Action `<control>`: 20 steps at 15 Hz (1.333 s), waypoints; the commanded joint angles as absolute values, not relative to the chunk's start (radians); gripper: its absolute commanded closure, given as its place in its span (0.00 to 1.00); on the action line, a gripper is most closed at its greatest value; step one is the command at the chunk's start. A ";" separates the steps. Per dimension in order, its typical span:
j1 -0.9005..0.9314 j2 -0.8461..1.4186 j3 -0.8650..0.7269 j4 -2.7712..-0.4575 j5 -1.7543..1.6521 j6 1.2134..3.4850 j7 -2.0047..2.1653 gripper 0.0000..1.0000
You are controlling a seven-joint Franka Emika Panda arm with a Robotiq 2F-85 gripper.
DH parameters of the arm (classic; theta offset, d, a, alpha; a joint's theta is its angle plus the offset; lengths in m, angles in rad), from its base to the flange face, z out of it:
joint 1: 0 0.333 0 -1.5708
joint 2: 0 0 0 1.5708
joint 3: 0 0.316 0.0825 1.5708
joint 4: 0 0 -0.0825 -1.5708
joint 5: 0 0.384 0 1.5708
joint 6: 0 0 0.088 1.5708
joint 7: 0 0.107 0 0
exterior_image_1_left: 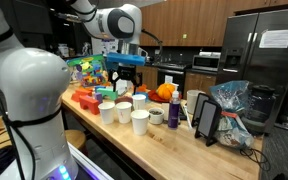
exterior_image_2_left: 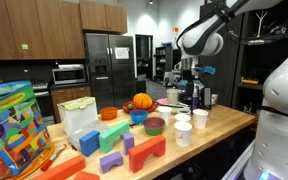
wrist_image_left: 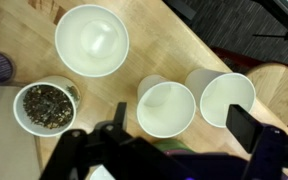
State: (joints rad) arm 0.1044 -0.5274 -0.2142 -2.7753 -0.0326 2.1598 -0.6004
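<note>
Gripper (wrist_image_left: 182, 124) hangs spread wide over a white cup (wrist_image_left: 166, 108) — taller cup (wrist_image_left: 227, 98), bowl (wrist_image_left: 91, 40), speckled cup (wrist_image_left: 45, 106) crowding close.

perhaps four empty cups (exterior_image_1_left: 140, 121), one filled cup (wrist_image_left: 44, 106)

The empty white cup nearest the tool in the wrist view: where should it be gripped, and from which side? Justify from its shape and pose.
Probably across the rim of the white cup, from straight above: it stands upright, round, mouth open, with the open tool over it. Avoid the side where the neighbouring cup stands close.
</note>
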 commanded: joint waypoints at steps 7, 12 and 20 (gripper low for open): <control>0.034 -0.506 -0.263 -2.779 -0.002 2.213 -0.646 0.00; -0.016 -0.486 -0.311 -2.779 -0.002 2.206 -0.687 0.00; -0.094 -0.424 -0.333 -2.780 -0.026 2.261 -0.701 0.00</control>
State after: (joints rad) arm -0.0634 -0.4603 -0.3248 -2.7801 -0.0275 2.2242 -0.6817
